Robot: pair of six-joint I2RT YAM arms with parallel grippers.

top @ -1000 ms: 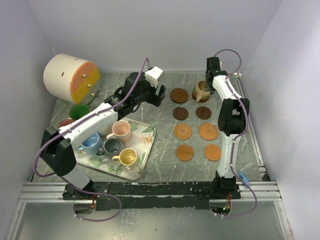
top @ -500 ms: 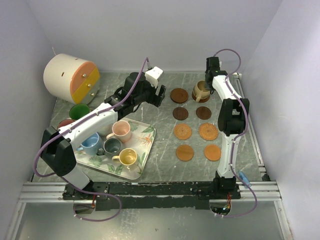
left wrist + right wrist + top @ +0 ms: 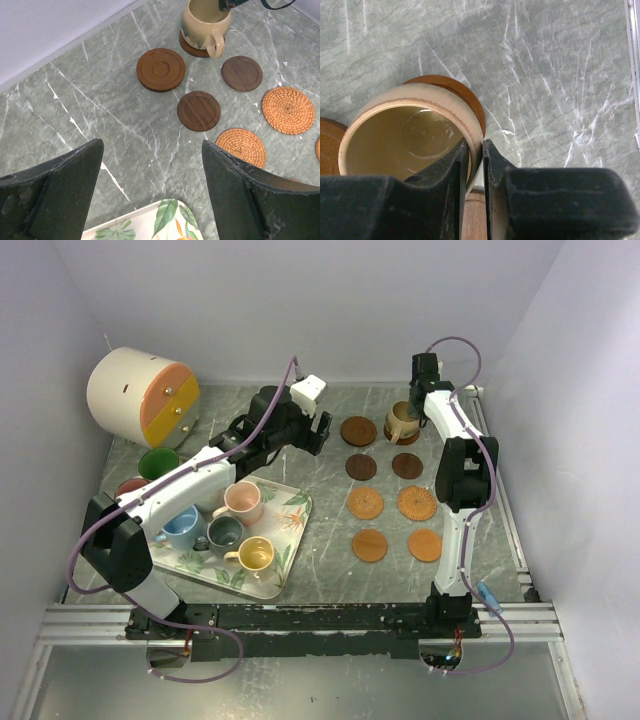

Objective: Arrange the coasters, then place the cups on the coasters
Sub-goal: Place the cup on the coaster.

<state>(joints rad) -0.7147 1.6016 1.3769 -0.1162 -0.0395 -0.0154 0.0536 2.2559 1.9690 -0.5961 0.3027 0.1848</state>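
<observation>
A cream cup [image 3: 402, 420] [image 3: 405, 135] [image 3: 205, 22] stands on a dark coaster [image 3: 465, 92] at the far right. My right gripper [image 3: 412, 410] [image 3: 476, 145] straddles its rim, one finger inside and one outside, shut on the thin wall. Several other coasters lie in two columns: dark wooden ones [image 3: 359, 430] [image 3: 161, 69] at the back, woven orange ones [image 3: 365, 503] [image 3: 289, 110] further forward. My left gripper [image 3: 322, 430] [image 3: 152, 147] hangs open over bare table left of them. Pink [image 3: 243, 502], blue [image 3: 181, 525], grey [image 3: 224, 532] and yellow [image 3: 256, 555] cups sit on the tray.
The leaf-print tray [image 3: 290, 510] [image 3: 170, 220] lies at the front left. A green cup [image 3: 158, 462] and a red cup [image 3: 130, 486] stand on the table beside it. A big white-and-orange cylinder [image 3: 140, 395] sits in the back left corner. Walls close in on three sides.
</observation>
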